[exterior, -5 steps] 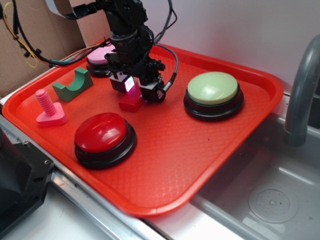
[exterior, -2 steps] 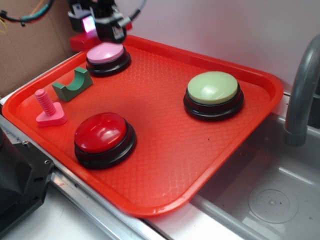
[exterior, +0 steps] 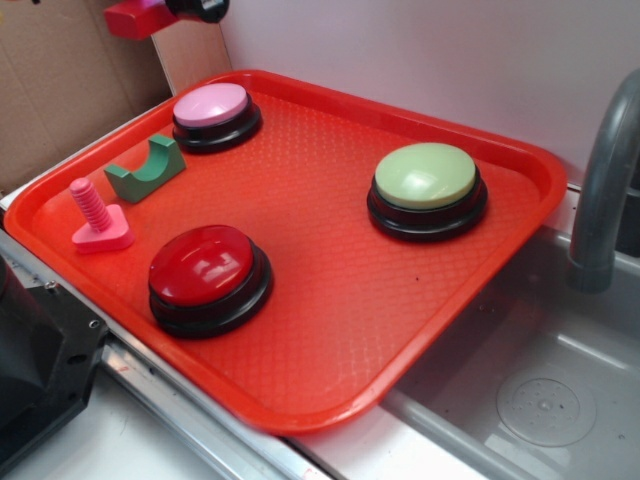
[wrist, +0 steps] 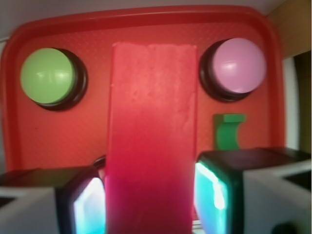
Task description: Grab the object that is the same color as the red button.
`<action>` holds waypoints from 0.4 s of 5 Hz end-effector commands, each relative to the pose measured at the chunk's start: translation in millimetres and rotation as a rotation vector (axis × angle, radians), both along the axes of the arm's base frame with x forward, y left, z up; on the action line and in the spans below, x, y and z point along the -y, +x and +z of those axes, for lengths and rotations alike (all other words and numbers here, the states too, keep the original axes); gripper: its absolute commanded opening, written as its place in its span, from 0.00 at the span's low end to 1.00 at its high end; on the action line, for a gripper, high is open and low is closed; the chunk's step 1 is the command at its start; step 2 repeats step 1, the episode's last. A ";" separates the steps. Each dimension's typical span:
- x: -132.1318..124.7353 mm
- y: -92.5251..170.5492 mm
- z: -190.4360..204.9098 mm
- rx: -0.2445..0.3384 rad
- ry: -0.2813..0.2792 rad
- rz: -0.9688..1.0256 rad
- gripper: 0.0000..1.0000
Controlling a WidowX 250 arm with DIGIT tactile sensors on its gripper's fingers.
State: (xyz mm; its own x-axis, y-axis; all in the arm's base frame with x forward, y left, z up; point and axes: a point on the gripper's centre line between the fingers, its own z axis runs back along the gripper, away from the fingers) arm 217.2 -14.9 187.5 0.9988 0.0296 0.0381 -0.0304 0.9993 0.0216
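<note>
The red bar-shaped block (wrist: 151, 136) fills the middle of the wrist view, clamped between my two glowing pads (wrist: 90, 204). My gripper (wrist: 151, 207) is shut on it, high above the tray. In the exterior view only the block's end (exterior: 135, 18) and a bit of the gripper (exterior: 197, 9) show at the top left edge. The red button (exterior: 208, 272), a glossy dome on a black base, sits near the tray's front left; the block hides most of it in the wrist view.
On the orange tray (exterior: 440, 300) stand a pink-topped button (exterior: 212, 112), a pale green-topped button (exterior: 427, 185), a green arch-cut block (exterior: 148, 170) and a pink bolt-shaped piece (exterior: 95, 220). A grey faucet (exterior: 605, 190) and a sink (exterior: 530, 400) lie to the right. Cardboard stands behind on the left.
My gripper has risen from the tray's middle and gone up and to the back left with the red block, now almost out of the exterior view.
</note>
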 end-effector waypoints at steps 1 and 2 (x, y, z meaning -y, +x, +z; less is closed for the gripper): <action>0.5 0.9 14.0 0.094 -0.029 -0.036 0.00; 0.5 0.9 14.0 0.094 -0.029 -0.036 0.00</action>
